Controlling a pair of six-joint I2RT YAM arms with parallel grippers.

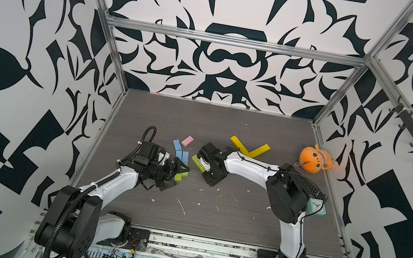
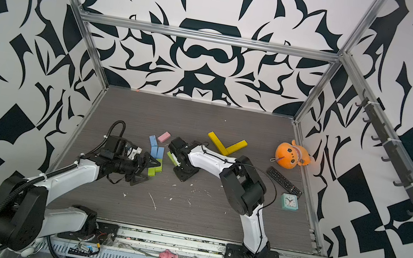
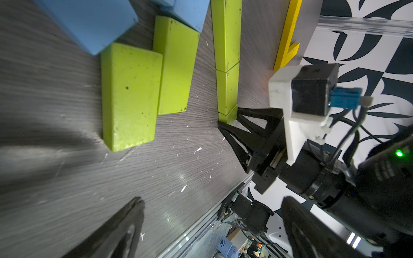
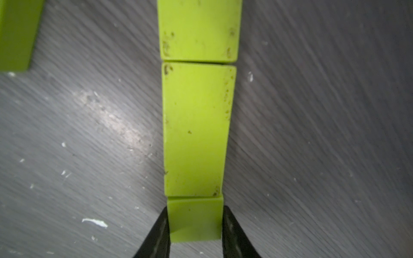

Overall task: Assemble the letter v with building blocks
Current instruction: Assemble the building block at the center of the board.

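While the right gripper (image 4: 195,207) straddles it, the lime block (image 4: 194,225) sits snug between the jaws, ending a scuffed lime row (image 4: 196,125); can't tell if they're squeezing.

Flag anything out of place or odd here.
Non-block clutter by the right wall: an orange plush toy, a remote control and a teal alarm clock. White flecks litter the tabletop, and a pink pig toy lies on the front rail.

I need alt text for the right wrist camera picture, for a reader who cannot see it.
The two black fingers of the right hand grip the small end block of three lime green blocks lying end to end on a grey table. Another lime block shows at one corner.
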